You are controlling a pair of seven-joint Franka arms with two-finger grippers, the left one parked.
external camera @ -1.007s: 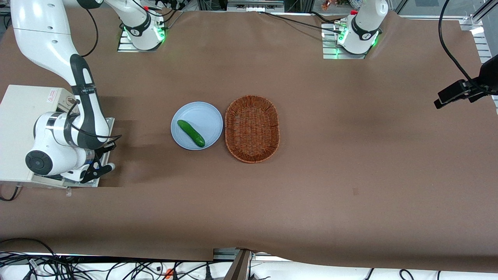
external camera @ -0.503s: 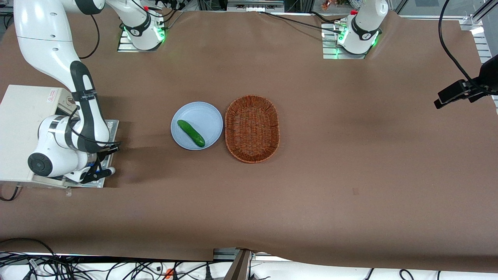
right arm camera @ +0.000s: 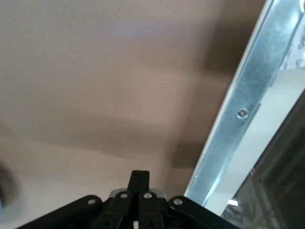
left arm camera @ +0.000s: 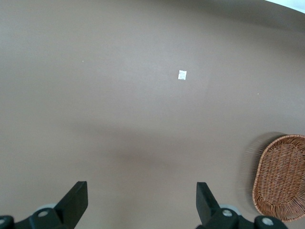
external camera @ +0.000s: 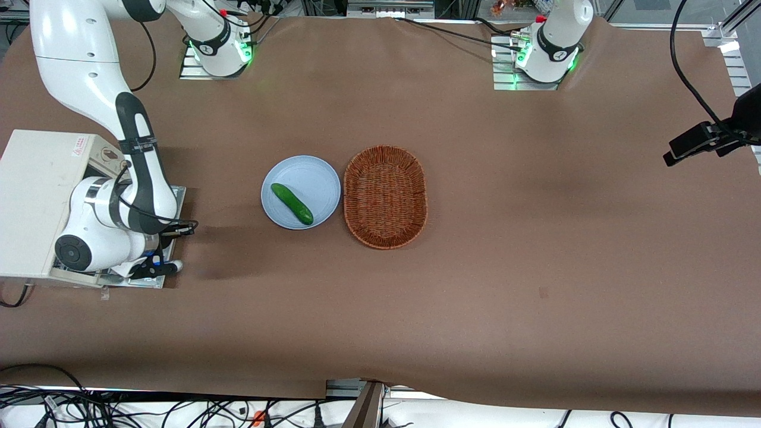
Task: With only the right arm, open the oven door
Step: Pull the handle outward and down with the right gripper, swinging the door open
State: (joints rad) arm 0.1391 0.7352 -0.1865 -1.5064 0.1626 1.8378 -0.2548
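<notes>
Our tool [right arm camera: 140,177] is clenched, fingers pressed together, holding nothing, seemingly just above the lowered oven door [external camera: 176,195] at the working arm's end of the counter [external camera: 475,297].

A brown cloth covers the desk [external camera: 535,267] almost edge to edge, lying mostly smooth with faint creases and soft shadows under even overhead light. Tangled black cables [external camera: 89,404] run along the edge nearest the front camera, and what may be aluminium framing [external camera: 734,53] shows at the parked arm's end.
</notes>
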